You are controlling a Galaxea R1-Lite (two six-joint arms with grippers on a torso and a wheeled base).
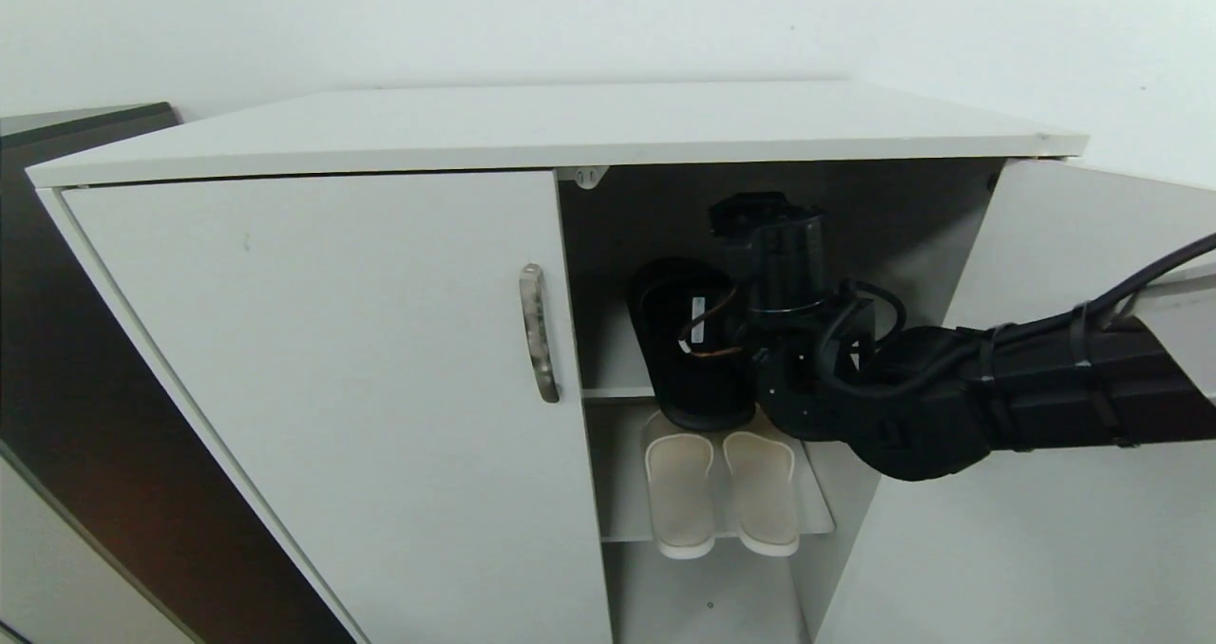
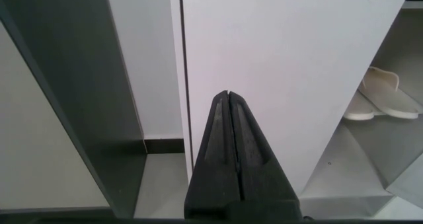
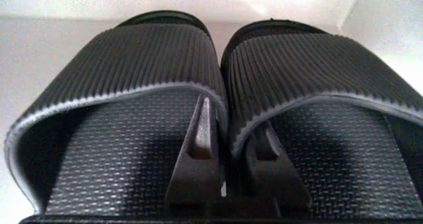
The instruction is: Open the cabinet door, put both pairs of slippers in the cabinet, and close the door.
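Closest to me, my right gripper (image 3: 230, 168) has one of its fingers (image 3: 198, 145) inside each of the black slippers (image 3: 158, 72). They pinch the pair's two inner walls together, under the ribbed straps. My left gripper (image 2: 229, 151) hangs outside the cabinet (image 1: 570, 126) with its fingers pressed together and holding nothing. It points at the edge of the left door (image 1: 332, 388), which is closed, its handle (image 1: 539, 332) untouched.

Farther in, the black pair is held nearly level, toes inward, in the cabinet's open right half. Its heel ends are at the front lip of the upper shelf (image 1: 613, 393), and I cannot tell whether they rest on it. Below, the white slippers (image 1: 722, 492) lie side by side on the lower shelf (image 1: 622, 501), already stowed. The right door (image 1: 1045, 530) stands swung open beside my right arm.

I judge the risk to be in the release. If I let go with the pair this close to the lip, it could slide forward and fall onto the white pair or out of the cabinet. My fingers sit under the straps, so pulling straight back could hook them and drag the pair out with me. Any heel left overhanging would stop the door from closing
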